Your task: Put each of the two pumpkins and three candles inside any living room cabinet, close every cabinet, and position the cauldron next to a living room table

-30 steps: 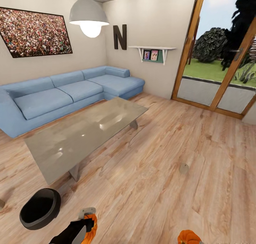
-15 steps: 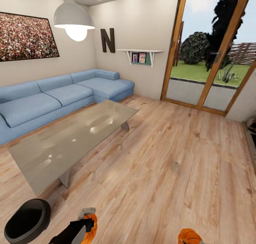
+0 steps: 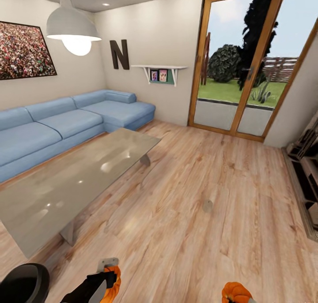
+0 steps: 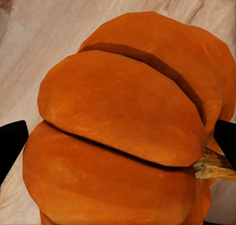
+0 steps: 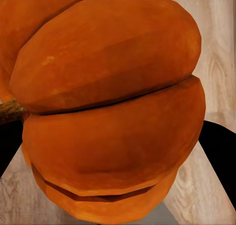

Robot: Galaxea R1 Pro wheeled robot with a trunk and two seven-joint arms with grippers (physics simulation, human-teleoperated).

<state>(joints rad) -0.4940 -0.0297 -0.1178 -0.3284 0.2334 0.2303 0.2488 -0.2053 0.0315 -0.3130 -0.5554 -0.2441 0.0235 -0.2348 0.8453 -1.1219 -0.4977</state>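
Pale wood floor (image 3: 190, 232) runs across a living room, with a blue corner sofa (image 3: 66, 122) along the far wall and a glass-topped coffee table (image 3: 75, 179) standing in front of it. A white pendant lamp (image 3: 73, 27) hangs over the table, a dark letter N (image 3: 119, 54) and a small wall shelf (image 3: 160, 69) are fixed to the end wall, and a wood-framed glass door (image 3: 240, 65) opens onto a lawn. At the room's right edge part of a low dark wooden cabinet (image 3: 307, 179) shows, its front compartments open. One candle (image 3: 207, 205) stands alone on the bare floor, well apart from the table and from the cabinet. The black cauldron (image 3: 22, 283) sits on the floor just beside the table's near corner. Low in the head view the left gripper (image 3: 106, 283) is clamped on a pumpkin (image 3: 114, 285); in the left wrist view that left pumpkin (image 4: 128, 131) sits between two black fingertips (image 4: 11, 144) that press its sides, its stem poking out sideways. The right gripper is hidden behind its load, yet the right pumpkin (image 3: 235, 293) is carried at the lower edge, and the right wrist view shows it (image 5: 108, 107) wedged between dark fingers (image 5: 221, 156) on both flanks, over the floorboards.
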